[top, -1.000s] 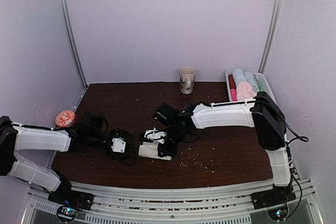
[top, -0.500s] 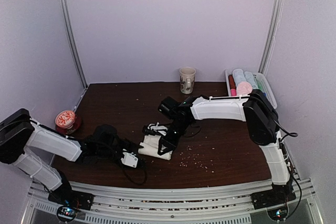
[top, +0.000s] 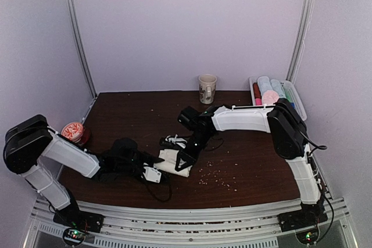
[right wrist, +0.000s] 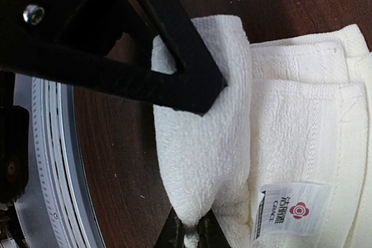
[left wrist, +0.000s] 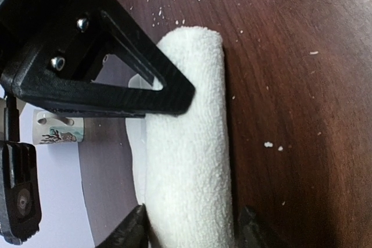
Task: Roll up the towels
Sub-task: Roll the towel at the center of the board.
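Note:
The cream-white towel lies part-rolled on the dark table, its label on the flat folded part. The rolled part runs away from my left gripper, whose jaws stand open on either side of the roll's near end; the left finger touches it and the right one is just off it. At the roll's other end my right gripper is shut, pinching a corner of the cloth. In the top view the two grippers face each other across the towel. A pale pink towel sits rolled in the tray.
The white tray at the back right holds other rolled towels. A patterned mug stands at the table's back edge and a red-patterned dish at the left edge. Crumbs lie scattered right of the towel.
My left arm has swung right to the towel and its jaws have narrowed round the roll's end. My right gripper has kept its pinch and barely shifted.

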Motion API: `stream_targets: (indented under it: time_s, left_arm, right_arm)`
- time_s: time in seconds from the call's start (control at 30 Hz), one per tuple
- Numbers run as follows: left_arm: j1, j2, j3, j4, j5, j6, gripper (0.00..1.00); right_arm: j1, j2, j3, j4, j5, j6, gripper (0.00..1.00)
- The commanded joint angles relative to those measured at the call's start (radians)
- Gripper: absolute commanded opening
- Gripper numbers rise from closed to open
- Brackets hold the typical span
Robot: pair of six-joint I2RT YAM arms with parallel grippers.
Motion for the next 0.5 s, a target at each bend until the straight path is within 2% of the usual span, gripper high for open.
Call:
stream_targets:
  time_s: [0.0,0.13,0.23,0.3,0.37,0.47]
  left_arm:
    - [-0.014,0.032,0.03,0.046,-0.028,-0.007,0.47]
    - [-0.017,0.055,0.043,0.05,-0.053,-0.011,0.32]
    - [-0.018,0.073,0.06,0.039,-0.068,-0.015,0.27]
    - [-0.019,0.083,0.072,0.016,-0.072,-0.017,0.17]
    - [-0.02,0.087,0.083,-0.019,-0.068,-0.017,0.01]
    - [-0.02,0.084,0.117,-0.127,-0.042,-0.015,0.0]
  right_arm:
    - [-0.006,0.045,0.004,-0.058,-0.007,-0.012,0.07]
    - [-0.01,0.05,0.013,-0.064,-0.014,-0.018,0.07]
    - [-0.009,0.05,0.022,-0.065,-0.019,-0.022,0.09]
    - [-0.01,0.049,0.024,-0.065,-0.017,-0.023,0.12]
    - [-0.009,0.043,0.028,-0.069,-0.009,-0.027,0.15]
    - [-0.011,0.006,0.017,-0.056,0.01,-0.024,0.2]
